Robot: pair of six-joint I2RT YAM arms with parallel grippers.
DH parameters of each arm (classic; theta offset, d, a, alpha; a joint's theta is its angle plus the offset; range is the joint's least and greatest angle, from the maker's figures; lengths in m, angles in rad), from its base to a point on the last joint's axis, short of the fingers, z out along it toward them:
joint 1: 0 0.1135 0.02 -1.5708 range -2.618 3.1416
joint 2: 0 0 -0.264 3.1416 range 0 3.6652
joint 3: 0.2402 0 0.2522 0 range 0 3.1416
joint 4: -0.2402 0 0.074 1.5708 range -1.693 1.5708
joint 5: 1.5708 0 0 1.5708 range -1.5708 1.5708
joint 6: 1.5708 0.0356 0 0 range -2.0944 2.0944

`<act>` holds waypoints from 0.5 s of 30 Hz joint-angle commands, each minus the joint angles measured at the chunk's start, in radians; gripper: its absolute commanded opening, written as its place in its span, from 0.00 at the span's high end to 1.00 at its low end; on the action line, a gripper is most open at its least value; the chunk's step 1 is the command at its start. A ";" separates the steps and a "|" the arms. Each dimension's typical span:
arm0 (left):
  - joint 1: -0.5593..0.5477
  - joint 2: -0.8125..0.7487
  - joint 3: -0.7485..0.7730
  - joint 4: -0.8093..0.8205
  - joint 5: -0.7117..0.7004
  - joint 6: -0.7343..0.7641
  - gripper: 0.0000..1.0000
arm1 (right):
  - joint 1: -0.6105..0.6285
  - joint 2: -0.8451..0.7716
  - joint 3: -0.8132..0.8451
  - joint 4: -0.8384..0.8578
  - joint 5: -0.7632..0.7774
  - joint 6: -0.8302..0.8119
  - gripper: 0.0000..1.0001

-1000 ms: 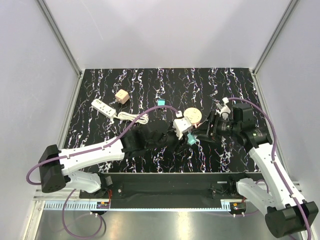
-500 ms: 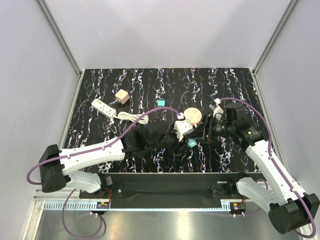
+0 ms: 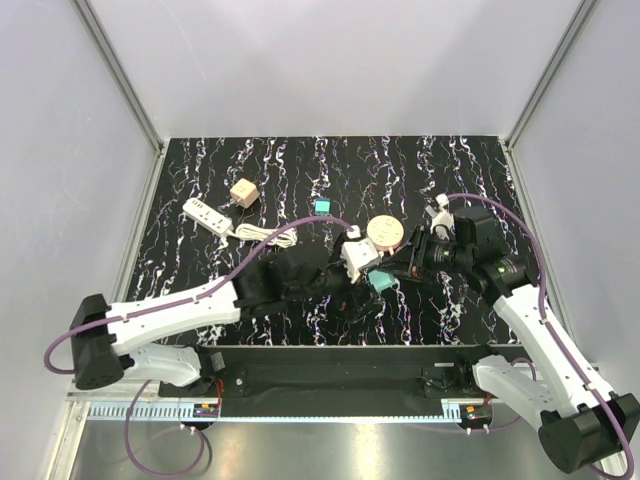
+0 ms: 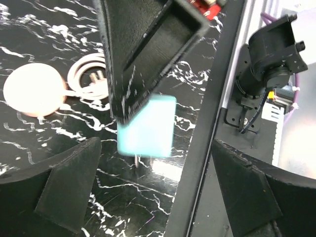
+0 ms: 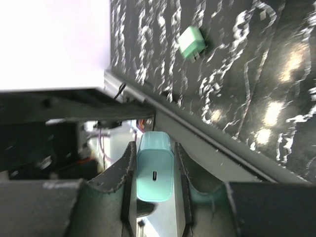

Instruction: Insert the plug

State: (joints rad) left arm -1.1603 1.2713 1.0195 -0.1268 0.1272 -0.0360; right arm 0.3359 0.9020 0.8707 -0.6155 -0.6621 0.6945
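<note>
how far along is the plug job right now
Done: the teal plug is picked up, clamped in the right pincer. In hand: the left pincer stands open around it, gripping nothing. Left: carrying the plug across to the white power strip at the far left and pushing it into a socket.

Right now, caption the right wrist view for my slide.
The right gripper clamps a teal charger, port toward camera; a green plug lies on the marbled table.

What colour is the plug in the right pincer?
The plug is mint green; the right wrist view shows it best.
</note>
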 commanded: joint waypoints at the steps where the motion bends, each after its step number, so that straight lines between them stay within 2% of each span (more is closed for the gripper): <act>1: -0.004 -0.122 -0.025 0.012 -0.066 0.002 0.01 | 0.006 0.014 0.042 0.031 0.156 0.028 1.00; 5: -0.003 -0.203 -0.013 -0.072 -0.272 -0.001 0.01 | 0.006 0.089 0.129 -0.049 0.372 0.020 1.00; 6: -0.001 -0.240 -0.007 -0.073 -0.391 -0.005 0.01 | 0.006 0.125 0.148 -0.061 0.454 0.022 1.00; 8: 0.065 -0.272 0.039 -0.103 -0.437 -0.048 0.01 | 0.005 0.190 0.204 -0.081 0.533 0.028 1.00; 9: 0.109 -0.273 0.065 -0.126 -0.401 -0.080 0.01 | 0.006 0.210 0.224 -0.085 0.606 0.039 1.00; 10: 0.223 -0.267 0.092 -0.154 -0.368 -0.117 0.01 | 0.006 0.234 0.259 -0.084 0.634 0.040 1.00; 12: 0.350 -0.218 0.169 -0.250 -0.254 -0.221 0.01 | 0.006 0.323 0.300 -0.084 0.705 0.043 1.00; 13: 0.455 -0.195 0.186 -0.279 -0.223 -0.244 0.01 | 0.005 0.359 0.339 -0.084 0.720 0.045 1.00; 15: 0.517 -0.138 0.203 -0.341 -0.216 -0.272 0.01 | 0.006 0.458 0.375 -0.089 0.766 0.056 1.00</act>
State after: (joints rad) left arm -0.7311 1.0760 1.1816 -0.3458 -0.1276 -0.1989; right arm 0.3386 1.2716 1.1713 -0.7044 -0.0612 0.7273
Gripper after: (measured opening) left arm 0.985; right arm 0.332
